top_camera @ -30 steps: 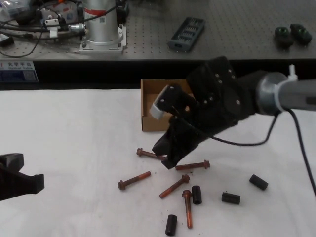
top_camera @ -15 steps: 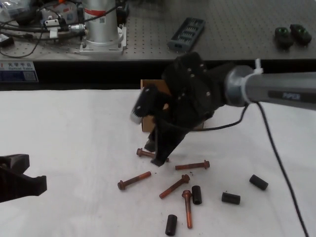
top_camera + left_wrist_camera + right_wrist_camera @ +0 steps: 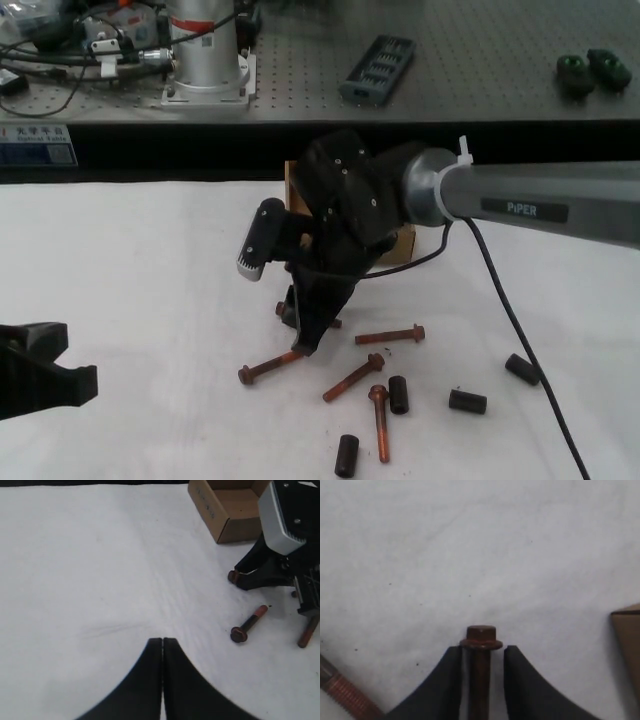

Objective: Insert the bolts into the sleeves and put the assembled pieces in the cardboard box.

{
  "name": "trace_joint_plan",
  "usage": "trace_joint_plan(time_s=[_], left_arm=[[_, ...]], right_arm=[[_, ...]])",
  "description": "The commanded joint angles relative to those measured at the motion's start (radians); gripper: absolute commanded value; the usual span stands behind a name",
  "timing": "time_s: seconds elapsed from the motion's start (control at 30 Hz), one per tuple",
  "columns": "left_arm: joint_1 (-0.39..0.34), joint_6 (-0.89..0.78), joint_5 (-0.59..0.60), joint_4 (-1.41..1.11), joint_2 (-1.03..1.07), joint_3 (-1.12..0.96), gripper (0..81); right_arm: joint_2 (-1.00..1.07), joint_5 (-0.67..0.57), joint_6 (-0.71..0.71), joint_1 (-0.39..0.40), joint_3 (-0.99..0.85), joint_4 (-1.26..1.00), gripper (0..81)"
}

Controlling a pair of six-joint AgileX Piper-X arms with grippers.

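Right gripper (image 3: 482, 651): its jaws are standing narrowly spread and straddling the shank of one bolt (image 3: 480, 636), with a thin slit showing between the shank and the finger on one side, so they are not visibly pinching it. The bolt's flanged head is poking out just past the fingertips, and the bolt is lying flat on the white cloth (image 3: 150, 280). This is the bolt nearest the cardboard box (image 3: 207, 510), which is sitting open-topped just behind the gripper. Left gripper (image 3: 162, 647): its jaws are pressed together on nothing and are hanging over bare cloth at the near left, well apart from the parts. Four loose bolts (image 3: 270, 368) are lying scattered in front of the right gripper, and four black sleeves (image 3: 398, 394) are lying among and to the right of them, none fitted together. Change over the last second: the right arm has been swinging leftward and lowering, from above the middle of the scatter to this bolt, while the loose bolts and sleeves are lying as before.
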Motion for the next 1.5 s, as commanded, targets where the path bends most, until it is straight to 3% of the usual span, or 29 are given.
trace_joint_plan(time_s=[0.0,0.27,1.03,1.47], left_arm=[[0.003,-0.014,0.021,0.006,-0.006,-0.013,0.5],[0.003,-0.014,0.021,0.006,-0.036,-0.013,0.5],[0.003,0.003,0.021,0.070,-0.040,-0.033,0.5],[0.003,0.013,0.029,0.097,-0.040,-0.046,0.5]], right_arm=[[0.008,0.080,-0.026,-0.009,-0.050,0.102,22.3],[0.008,0.175,-0.067,-0.009,-0.069,0.187,13.9],[0.008,0.029,-0.075,-0.007,-0.069,0.171,13.9],[0.022,0.099,-0.127,-0.007,-0.064,0.236,13.9]])
